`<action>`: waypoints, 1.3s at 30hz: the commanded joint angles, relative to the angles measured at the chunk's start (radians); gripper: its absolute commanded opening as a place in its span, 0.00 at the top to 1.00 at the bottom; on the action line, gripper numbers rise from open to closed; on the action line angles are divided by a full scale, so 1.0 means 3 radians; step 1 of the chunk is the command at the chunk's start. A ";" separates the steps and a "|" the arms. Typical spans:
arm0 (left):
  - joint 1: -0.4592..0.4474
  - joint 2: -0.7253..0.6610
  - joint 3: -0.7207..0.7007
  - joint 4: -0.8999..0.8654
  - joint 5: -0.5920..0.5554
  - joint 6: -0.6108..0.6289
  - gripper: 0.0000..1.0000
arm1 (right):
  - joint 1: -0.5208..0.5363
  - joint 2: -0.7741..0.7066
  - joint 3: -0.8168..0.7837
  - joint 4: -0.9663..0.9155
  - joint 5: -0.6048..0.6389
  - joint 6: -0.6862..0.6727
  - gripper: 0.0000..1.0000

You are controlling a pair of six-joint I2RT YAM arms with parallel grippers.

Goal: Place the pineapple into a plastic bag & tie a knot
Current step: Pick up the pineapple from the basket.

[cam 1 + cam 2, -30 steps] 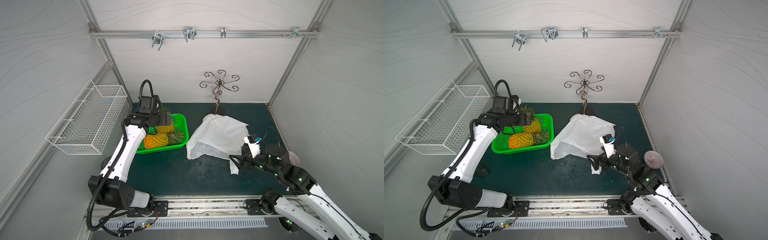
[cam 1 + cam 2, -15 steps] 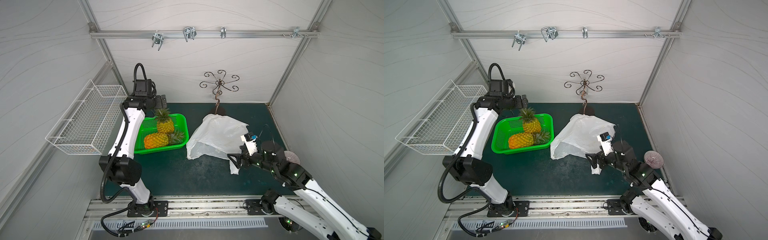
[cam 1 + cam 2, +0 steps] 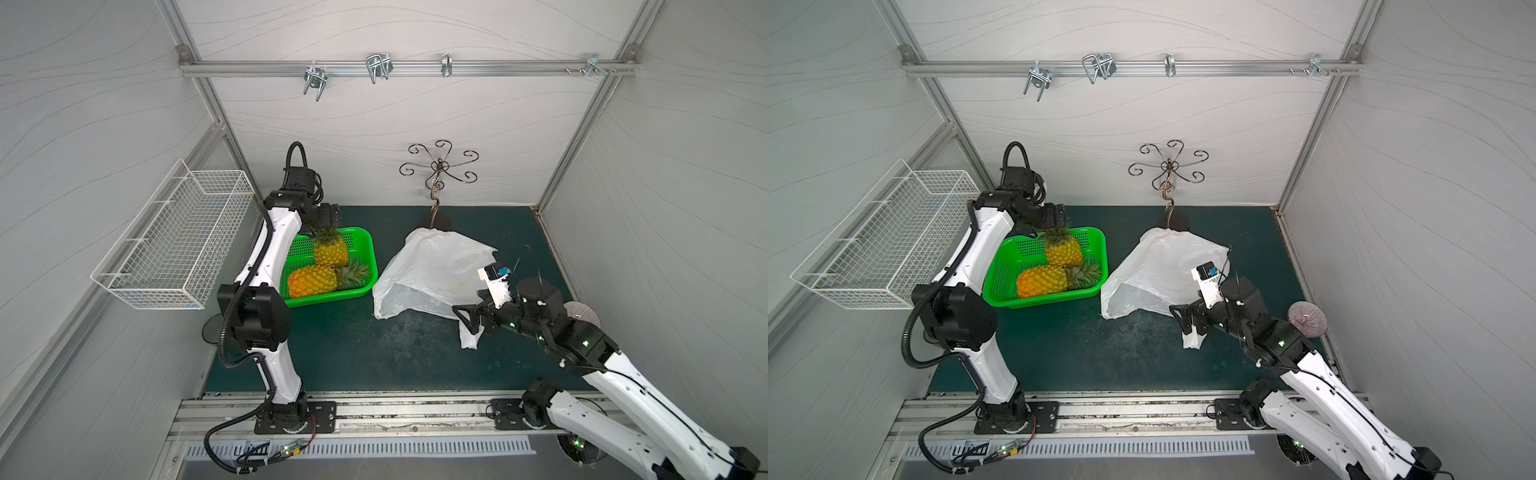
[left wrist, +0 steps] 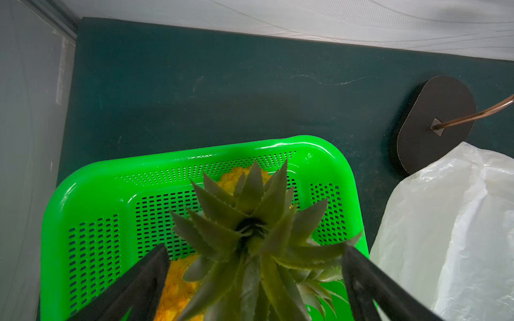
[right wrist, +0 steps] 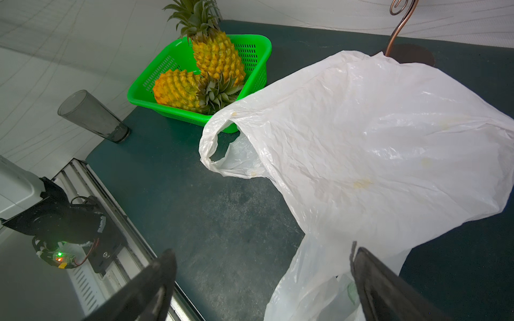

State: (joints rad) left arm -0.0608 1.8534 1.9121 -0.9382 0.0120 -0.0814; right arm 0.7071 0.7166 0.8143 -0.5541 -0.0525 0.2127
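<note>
Above the green basket (image 4: 194,151), our left pincer (image 4: 254,250) flanks the crown (image 4: 250,219) of the upright pineapple (image 3: 330,249), spread like the right pincer (image 5: 262,253); we should pinch low, centred.

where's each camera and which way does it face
top views: high in front, looking down on the mat; left arm, right arm show
left wrist: above the upright pineapple in the green basket; open left hand flanks its crown
right wrist: low, facing the plastic bag; open right hand shows
shared: basket, bag in every view
</note>
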 commanded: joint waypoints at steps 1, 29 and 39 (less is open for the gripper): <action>0.0003 0.0063 -0.0031 -0.0054 0.0060 0.0028 0.05 | -0.0015 -0.0004 0.0071 0.0050 0.0007 0.0013 0.01; 0.0004 0.0087 -0.0207 0.0191 0.0144 0.0094 1.00 | -0.0004 0.0560 0.0640 -0.1477 0.0804 0.0393 0.04; 0.0005 -0.0300 -0.0313 0.0488 0.0244 -0.0119 1.00 | 0.0037 0.0791 0.0245 -0.1102 0.0201 0.0856 0.06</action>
State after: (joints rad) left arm -0.0593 1.8290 1.8034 -0.8463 0.0433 -0.0814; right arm 0.7097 0.9466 0.9150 -0.9199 0.0841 0.4057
